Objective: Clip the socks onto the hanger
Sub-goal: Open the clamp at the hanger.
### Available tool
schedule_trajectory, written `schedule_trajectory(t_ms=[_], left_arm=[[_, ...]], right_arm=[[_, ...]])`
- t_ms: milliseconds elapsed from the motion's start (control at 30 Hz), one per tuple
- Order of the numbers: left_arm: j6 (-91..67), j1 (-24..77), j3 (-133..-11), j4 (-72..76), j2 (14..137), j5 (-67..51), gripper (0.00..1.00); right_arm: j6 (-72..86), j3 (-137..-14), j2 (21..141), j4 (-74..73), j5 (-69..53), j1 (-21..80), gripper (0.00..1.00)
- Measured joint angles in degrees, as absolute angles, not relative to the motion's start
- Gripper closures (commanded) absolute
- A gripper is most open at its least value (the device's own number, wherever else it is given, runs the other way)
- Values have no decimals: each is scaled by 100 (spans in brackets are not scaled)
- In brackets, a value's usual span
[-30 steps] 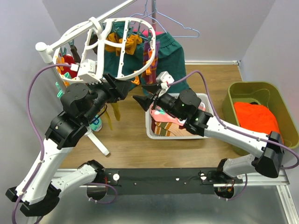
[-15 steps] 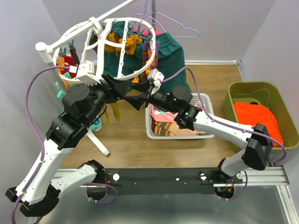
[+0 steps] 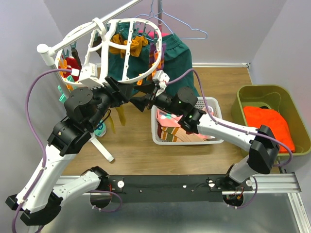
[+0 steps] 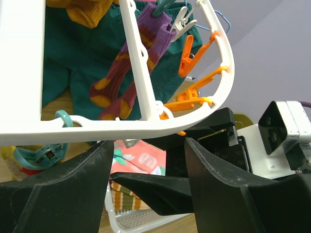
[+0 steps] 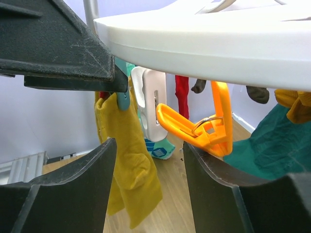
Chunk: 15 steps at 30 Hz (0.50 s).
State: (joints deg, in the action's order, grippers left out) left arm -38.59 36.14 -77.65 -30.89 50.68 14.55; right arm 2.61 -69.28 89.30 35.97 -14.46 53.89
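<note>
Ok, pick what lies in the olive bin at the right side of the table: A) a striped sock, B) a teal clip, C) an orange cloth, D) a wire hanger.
C: in the top view the olive bin holds a bunched orange cloth and nothing else that shows.

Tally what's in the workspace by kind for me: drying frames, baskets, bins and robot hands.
Oval hanger: 1
White mesh basket: 1
Olive bin: 1
Robot hands: 2 (left hand, right hand)
Total: 5
</note>
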Motion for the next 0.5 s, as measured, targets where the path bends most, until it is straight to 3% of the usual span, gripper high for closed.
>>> schedule_trajectory(t_ms=[333, 500], left_arm=[[-3859, 3612, -7765, -3087, 5068, 1455, 32], [-3857, 3614, -7756, -3087, 5068, 1457, 32]], right_arm=[[259, -7120, 9000, 3664, -1433, 5387, 37], [257, -7192, 9037, 3677, -1441, 5363, 46]])
